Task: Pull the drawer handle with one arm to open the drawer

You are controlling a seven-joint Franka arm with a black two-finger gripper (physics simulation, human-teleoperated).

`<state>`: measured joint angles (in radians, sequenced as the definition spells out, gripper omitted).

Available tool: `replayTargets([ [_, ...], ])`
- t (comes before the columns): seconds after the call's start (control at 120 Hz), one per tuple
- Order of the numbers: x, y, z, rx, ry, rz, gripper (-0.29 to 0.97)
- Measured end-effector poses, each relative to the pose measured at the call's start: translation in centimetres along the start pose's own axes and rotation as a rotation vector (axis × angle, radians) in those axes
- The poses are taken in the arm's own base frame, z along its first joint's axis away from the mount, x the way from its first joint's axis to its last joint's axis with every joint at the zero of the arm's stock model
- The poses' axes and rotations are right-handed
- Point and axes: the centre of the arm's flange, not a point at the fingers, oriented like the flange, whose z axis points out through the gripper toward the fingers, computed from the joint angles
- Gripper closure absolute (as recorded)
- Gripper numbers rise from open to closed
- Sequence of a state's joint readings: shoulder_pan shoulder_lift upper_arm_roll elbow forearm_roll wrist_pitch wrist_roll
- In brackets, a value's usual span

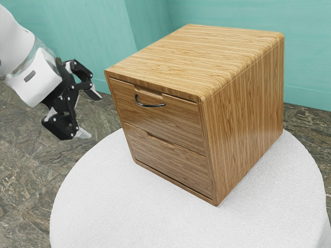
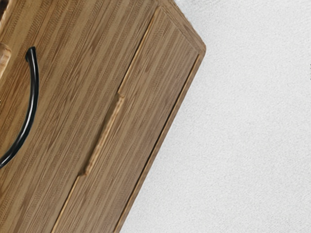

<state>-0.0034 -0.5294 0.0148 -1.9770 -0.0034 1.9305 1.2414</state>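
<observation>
A bamboo-wood cabinet (image 1: pixel 207 98) with two drawers stands on a round white table (image 1: pixel 155 212). The upper drawer (image 1: pixel 160 111) carries a dark curved metal handle (image 1: pixel 149 104) and looks shut, flush with the cabinet front. My black gripper (image 1: pixel 89 113) hangs open to the exterior view's left of the cabinet, well apart from the handle, with nothing between its fingers. In the wrist view the handle (image 2: pixel 26 107) curves across the upper drawer front, and the lower drawer (image 2: pixel 131 141) with its recessed wooden grip lies beside it.
The white tabletop (image 2: pixel 243 145) stretches in front of the cabinet. Around the table lies a marbled stone floor (image 1: pixel 31 170), and teal walls (image 1: pixel 83 26) rise behind.
</observation>
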Motion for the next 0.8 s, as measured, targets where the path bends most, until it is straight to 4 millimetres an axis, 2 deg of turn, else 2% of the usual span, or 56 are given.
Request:
replayTargets([
  [0.108,1.1,-0.7,1.2,-0.001,0.047,0.118,0.00],
  [0.183,3.0,-2.4,3.8,-0.026,0.062,0.208,0.00],
  [0.267,4.1,-3.0,4.7,-0.027,0.078,0.292,0.00],
  [0.392,3.9,-2.8,5.7,-0.009,0.086,0.373,0.00],
  [0.617,3.2,-3.8,6.2,0.041,0.089,0.462,0.00],
  [0.8,2.3,-4.6,8.3,0.025,0.081,0.505,0.00],
])
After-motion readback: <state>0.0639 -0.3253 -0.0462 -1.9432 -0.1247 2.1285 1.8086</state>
